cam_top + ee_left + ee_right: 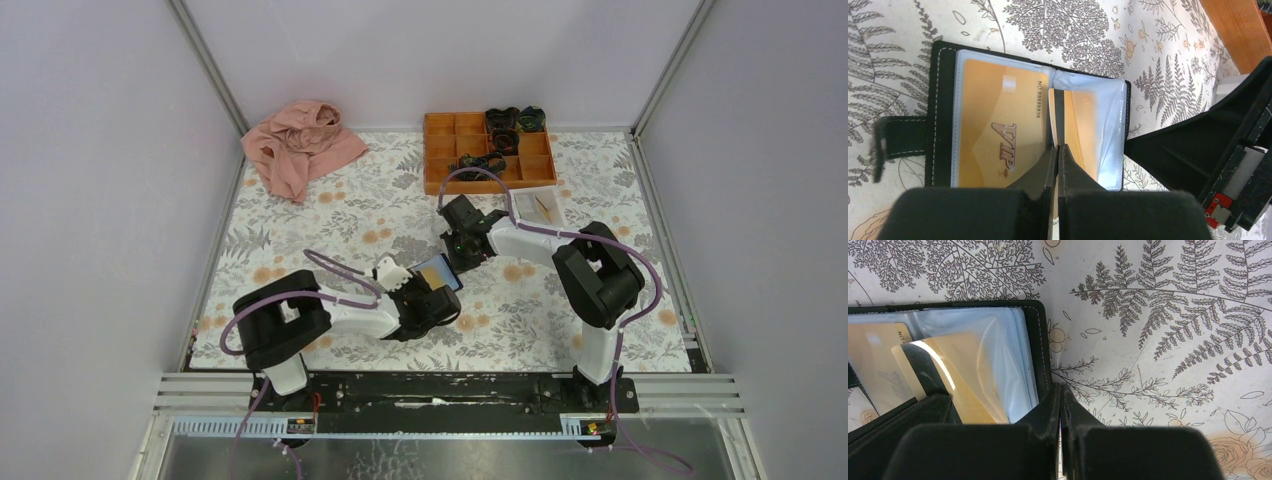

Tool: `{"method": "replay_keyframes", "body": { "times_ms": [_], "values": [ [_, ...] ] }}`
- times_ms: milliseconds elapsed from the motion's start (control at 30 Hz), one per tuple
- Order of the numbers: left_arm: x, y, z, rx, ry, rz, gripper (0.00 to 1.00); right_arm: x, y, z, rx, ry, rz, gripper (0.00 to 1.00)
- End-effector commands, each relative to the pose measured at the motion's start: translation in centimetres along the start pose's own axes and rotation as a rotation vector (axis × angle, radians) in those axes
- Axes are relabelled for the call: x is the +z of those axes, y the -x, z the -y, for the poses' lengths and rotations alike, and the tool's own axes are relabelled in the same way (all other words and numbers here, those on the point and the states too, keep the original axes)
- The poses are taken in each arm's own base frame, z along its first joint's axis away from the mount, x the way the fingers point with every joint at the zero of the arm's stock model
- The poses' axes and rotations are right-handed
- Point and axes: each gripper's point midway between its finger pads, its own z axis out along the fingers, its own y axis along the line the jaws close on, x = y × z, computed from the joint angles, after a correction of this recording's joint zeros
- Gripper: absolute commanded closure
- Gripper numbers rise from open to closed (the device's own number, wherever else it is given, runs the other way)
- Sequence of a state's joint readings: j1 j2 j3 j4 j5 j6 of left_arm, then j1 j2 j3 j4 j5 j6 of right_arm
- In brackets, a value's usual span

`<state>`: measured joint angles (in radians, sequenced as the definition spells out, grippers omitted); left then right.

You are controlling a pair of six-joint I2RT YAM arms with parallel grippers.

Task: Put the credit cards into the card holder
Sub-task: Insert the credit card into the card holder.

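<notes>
The black card holder (441,272) lies open mid-table, its light-blue pockets up. In the left wrist view an orange-yellow VIP credit card (998,125) sits in the left pocket of the holder (943,115). My left gripper (1058,147) is shut on a second orange-yellow card (1052,112), whose far part is under the right pocket's plastic. This card also shows in the right wrist view (965,375). My right gripper (1060,387) is shut, its tips at the holder's black edge (1040,340). From above, the left gripper (432,292) and right gripper (462,255) flank the holder.
An orange compartment tray (440,150) with dark items stands at the back, and its corner shows in the left wrist view (1243,30). A small white tray (538,207) sits in front of it. A pink cloth (300,145) lies at the back left.
</notes>
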<state>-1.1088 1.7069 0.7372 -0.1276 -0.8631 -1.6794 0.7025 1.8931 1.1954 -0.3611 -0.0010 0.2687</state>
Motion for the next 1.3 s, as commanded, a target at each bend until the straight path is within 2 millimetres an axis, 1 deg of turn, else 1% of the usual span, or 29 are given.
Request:
{"method": "replay_keyframes", "body": {
  "times_ms": [0, 367, 600, 833, 1133, 1267],
  "values": [
    [0.0, 0.6, -9.7, 0.249, 0.269, 0.022, 1.00, 2.9, -4.5, 1.0, -0.019, -0.055, -0.135, 1.00],
    [-0.3, 1.5, -11.2, 0.247, 0.298, 0.050, 1.00, 3.5, -4.7, 1.0, -0.018, -0.060, -0.149, 1.00],
    [-0.3, 1.8, -11.0, 0.266, 0.296, 0.062, 1.00, 3.6, -4.5, 1.0, -0.017, -0.062, -0.150, 1.00],
    [-0.5, 2.3, -11.8, 0.272, 0.307, 0.071, 1.00, 3.6, -4.5, 1.1, -0.019, -0.070, -0.153, 1.00],
    [-0.9, 2.9, -12.4, 0.288, 0.320, 0.076, 1.00, 3.6, -4.4, 1.1, -0.017, -0.074, -0.152, 1.00],
    [-1.0, 3.1, -12.3, 0.287, 0.313, 0.079, 1.00, 3.7, -4.3, 1.0, -0.015, -0.068, -0.153, 1.00]
  ]
}}
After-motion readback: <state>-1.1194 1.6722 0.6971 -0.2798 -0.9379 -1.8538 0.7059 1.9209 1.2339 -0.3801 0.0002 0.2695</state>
